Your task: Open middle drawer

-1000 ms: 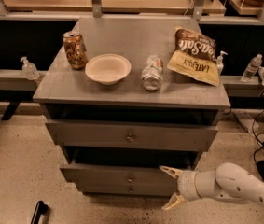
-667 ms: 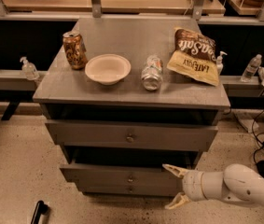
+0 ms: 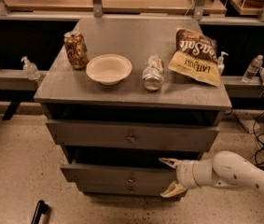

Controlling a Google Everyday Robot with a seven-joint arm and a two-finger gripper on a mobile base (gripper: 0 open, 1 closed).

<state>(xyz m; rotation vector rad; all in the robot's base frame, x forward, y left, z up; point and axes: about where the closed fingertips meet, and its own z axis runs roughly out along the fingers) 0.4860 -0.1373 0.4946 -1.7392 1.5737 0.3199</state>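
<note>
Where the white robot arm (image 3: 243,174) comes in from the right, cut off by the frame's edge, its hand (image 3: 162,178) sits at the right end of the middle drawer (image 3: 108,173). This is the mid-sized grey flat front with a small round knob, second of three in the grey bench (image 3: 122,94). The hand's tan fingers (image 3: 169,162) are spread wide, gripping nothing. A dark gap runs above the drawer's upper edge. Speckled floor (image 3: 15,171) spreads to the left. The lower finger hides part of the lowest front.
</note>
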